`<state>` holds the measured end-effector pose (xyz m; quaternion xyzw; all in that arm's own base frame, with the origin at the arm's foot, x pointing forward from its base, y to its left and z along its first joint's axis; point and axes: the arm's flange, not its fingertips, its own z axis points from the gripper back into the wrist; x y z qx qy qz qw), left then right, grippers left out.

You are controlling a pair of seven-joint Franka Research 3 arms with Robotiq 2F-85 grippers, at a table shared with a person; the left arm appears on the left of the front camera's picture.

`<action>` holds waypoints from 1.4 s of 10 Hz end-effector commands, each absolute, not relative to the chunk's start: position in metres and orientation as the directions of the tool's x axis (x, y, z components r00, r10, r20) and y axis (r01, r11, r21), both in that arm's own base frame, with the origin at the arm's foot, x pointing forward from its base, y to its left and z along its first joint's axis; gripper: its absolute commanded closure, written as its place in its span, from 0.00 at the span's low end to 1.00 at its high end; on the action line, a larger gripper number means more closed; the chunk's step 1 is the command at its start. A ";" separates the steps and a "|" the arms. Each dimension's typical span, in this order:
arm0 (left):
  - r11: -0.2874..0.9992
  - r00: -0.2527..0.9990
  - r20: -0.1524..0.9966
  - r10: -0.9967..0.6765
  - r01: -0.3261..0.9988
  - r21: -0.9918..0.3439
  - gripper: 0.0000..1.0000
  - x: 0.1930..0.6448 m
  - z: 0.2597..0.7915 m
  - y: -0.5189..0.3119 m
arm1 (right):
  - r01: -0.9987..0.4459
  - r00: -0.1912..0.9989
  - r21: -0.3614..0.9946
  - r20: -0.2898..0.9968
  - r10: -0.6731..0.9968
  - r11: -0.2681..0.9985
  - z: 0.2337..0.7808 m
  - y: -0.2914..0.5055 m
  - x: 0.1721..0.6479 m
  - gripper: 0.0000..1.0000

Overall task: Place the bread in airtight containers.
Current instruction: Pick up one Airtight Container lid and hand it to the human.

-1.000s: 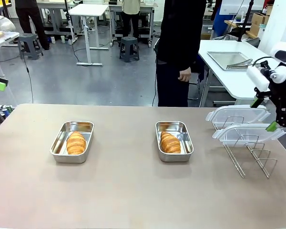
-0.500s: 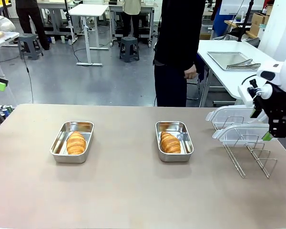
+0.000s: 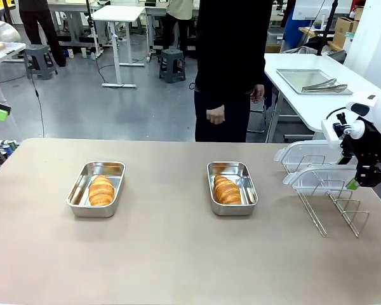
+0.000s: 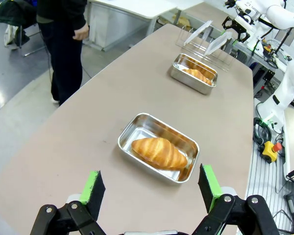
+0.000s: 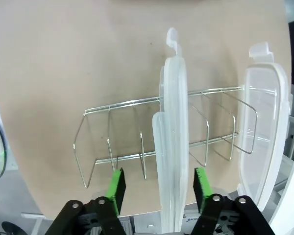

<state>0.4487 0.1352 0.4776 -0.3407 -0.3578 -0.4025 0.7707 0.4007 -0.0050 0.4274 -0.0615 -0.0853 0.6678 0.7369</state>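
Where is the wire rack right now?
In the front view the wire rack stands on the right side of the table, right of the right-hand pan, with two clear lids propped in it.

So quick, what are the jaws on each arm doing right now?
Left gripper: open, empty.
Right gripper: open, jaws either side of a lid, not gripping it.

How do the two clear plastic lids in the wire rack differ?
The nearer clear plastic lid stands between the right gripper's open green pads, not touching them; the farther clear plastic lid has no gripper around it. The nearer lid sits mid-rack, the farther at the rack's end. Both stand on edge in the thin wire rack.
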 end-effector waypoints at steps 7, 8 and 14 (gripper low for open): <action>0.433 0.407 0.833 -0.376 0.871 -0.230 0.00 0.448 0.479 0.134 | -0.971 0.031 -0.233 0.060 0.998 0.044 0.438 -0.004 0.393 1.00; 0.433 0.407 0.833 -0.376 0.871 -0.230 0.00 0.448 0.479 0.134 | -0.970 0.031 -0.241 0.061 0.998 0.045 0.442 -0.005 0.392 1.00; 0.433 0.407 0.833 -0.376 0.871 -0.230 0.00 0.448 0.479 0.134 | -0.914 -0.069 -0.405 0.097 0.993 -0.024 0.543 -0.004 0.371 1.00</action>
